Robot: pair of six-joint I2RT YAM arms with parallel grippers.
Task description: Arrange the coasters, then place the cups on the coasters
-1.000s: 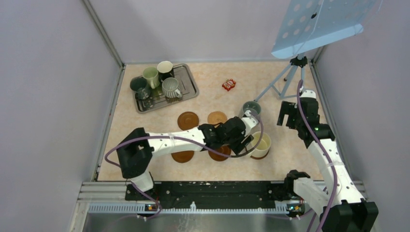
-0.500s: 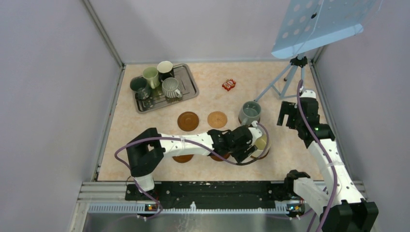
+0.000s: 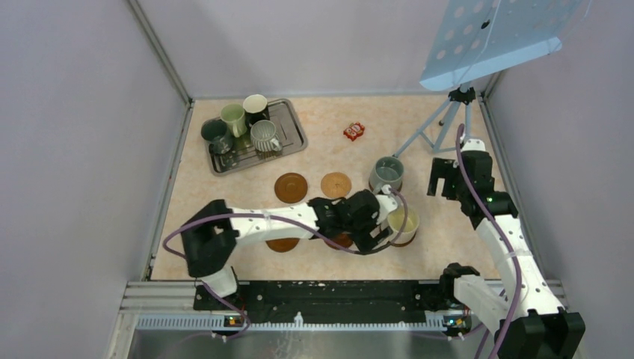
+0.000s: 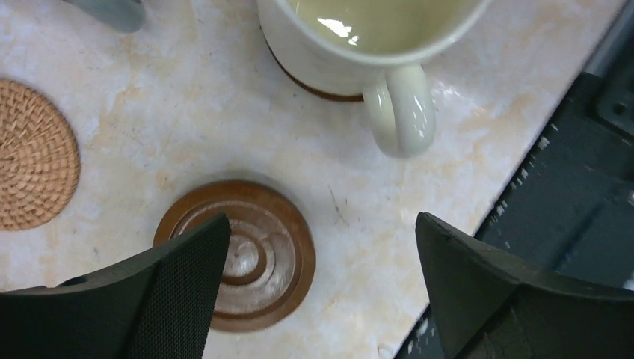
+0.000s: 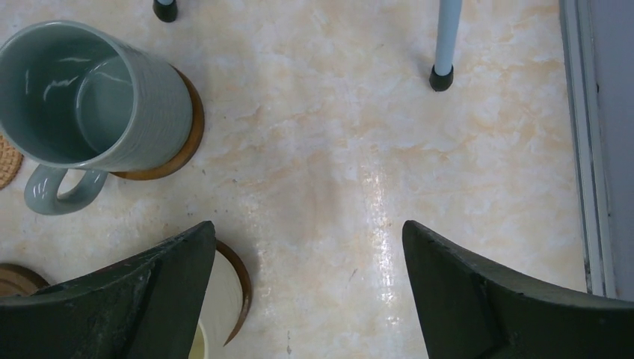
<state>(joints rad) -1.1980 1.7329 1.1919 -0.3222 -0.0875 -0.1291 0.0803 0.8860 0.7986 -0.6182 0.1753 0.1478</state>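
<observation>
My left gripper (image 4: pixel 321 224) stands wide and empty beside the cream mug (image 4: pixel 329 56), seated on its dark coaster (image 4: pixel 321 91), squarely I think. Next: the ribbed grey mug (image 3: pixel 263 134) onto this bare coaster (image 4: pixel 247 254).

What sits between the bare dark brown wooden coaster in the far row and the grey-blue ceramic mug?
A lighter tan woven round coaster, with nothing on it; the top external view shows it plainly.

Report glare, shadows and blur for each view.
Top external: even, soft light, faint shadows, the moving left arm slightly blurred. Left wrist: a small bright highlight inside the cream cup; the dark coaster below it is crisp. Right wrist: a pale streak of glare on the table; the grey-blue cup is sharp.
</observation>
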